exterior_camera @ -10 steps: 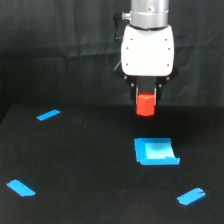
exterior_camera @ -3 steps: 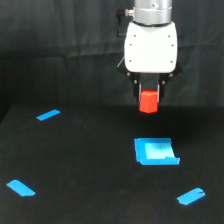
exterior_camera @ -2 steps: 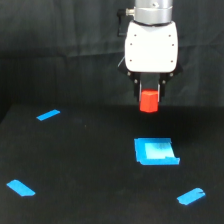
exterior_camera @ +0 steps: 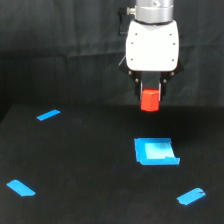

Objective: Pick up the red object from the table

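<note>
The red object (exterior_camera: pixel 149 101) is a short red-orange block held between the dark fingers of my gripper (exterior_camera: pixel 150 98), under the white gripper body. It hangs in the air well above the black table (exterior_camera: pixel 85 170), above and a little behind the flat blue tray-like piece (exterior_camera: pixel 155 151). The gripper is shut on the red object. The fingertips show on either side of the block.
Short blue tape strips lie on the table: one at the exterior view's far left (exterior_camera: pixel 48 115), one at the near left (exterior_camera: pixel 21 188), one at the near right (exterior_camera: pixel 191 196). A dark curtain hangs behind the table.
The gripper with the red object has risen slightly since the earliest frame and shifted a little to the exterior view's right. Over the last second it has barely moved.
</note>
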Tool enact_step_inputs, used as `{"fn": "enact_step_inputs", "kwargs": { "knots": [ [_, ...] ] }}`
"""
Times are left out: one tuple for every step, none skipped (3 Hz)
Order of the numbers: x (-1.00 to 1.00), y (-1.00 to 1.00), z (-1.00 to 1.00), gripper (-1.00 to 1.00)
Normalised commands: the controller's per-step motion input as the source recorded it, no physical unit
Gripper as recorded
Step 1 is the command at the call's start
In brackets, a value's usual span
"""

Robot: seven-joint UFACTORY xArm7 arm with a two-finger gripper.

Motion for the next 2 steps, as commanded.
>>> {"fn": "enact_step_inputs", "kwargs": {
  "knots": [
    [0.03, 0.00, 0.11, -0.99],
    [0.04, 0.00, 0.09, -1.00]
  ]
}}
